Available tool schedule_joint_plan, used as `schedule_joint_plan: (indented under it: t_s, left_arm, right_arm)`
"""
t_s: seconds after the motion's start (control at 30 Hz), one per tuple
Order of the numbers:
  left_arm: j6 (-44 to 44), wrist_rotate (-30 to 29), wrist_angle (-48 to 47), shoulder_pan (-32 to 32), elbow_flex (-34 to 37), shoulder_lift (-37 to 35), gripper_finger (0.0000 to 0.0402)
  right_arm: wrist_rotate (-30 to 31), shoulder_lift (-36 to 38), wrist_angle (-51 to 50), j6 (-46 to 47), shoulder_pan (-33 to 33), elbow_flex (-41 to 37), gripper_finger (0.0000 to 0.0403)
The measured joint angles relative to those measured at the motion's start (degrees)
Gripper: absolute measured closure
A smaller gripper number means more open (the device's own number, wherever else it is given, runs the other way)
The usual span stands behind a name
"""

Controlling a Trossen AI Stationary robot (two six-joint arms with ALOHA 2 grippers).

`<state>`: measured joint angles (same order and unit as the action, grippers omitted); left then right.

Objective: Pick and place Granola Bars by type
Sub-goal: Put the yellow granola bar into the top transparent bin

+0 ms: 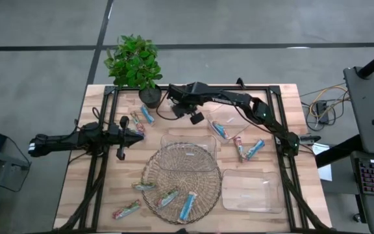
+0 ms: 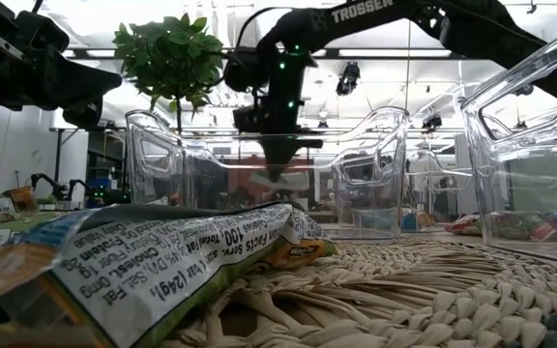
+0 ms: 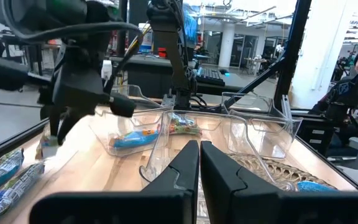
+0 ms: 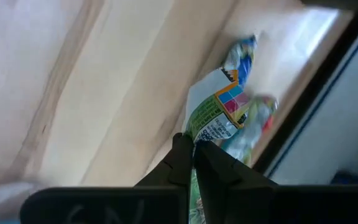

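One bar (image 1: 221,130) is sitting in a tray (image 1: 236,121) at two o'clock. My right claw (image 4: 193,149) is pinching shut on a bar (image 4: 219,112). My left claw (image 3: 199,146) is waiting shut, empty. Many bars are lying loose on the worktop (image 1: 76,188).

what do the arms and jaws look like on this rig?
Both arms are black and slim, built of jointed tubular links with black cables alongside. The right arm carries white TROSSEN lettering and small green lights near the wrist. The left gripper and right gripper each have two flat, dark, tapered jaws.
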<state>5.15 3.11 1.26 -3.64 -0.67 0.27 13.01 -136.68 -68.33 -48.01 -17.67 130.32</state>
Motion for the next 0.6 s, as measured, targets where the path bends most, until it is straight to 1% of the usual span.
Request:
schedule_joint_plan:
  t_s: [0.1, 0.2, 0.4, 0.6]
  left_arm:
    - [-0.02, 0.00, 0.00, -0.02, 0.00, 0.00, 0.0402]
    - [0.00, 0.00, 0.00, -0.02, 0.00, 0.00, 0.0402]
    - [-0.02, 0.02, 0.00, -0.02, 0.00, 0.00, 0.0402]
    - [-0.02, 0.01, 0.00, -0.01, 0.00, 0.00, 0.0402]
  right_arm:
    - [0.75, 0.02, -4.95, 2.74, 0.12, 2.61, 0.0395]
    - [0.86, 0.09, -8.26, 7.39, 0.31, 4.72, 0.0395]
    - [1.80, 2.73, -11.32, 18.57, 1.00, 4.51, 0.0395]
    - [2.22, 5.82, -13.77, 31.69, 1.11, 4.68, 0.0395]
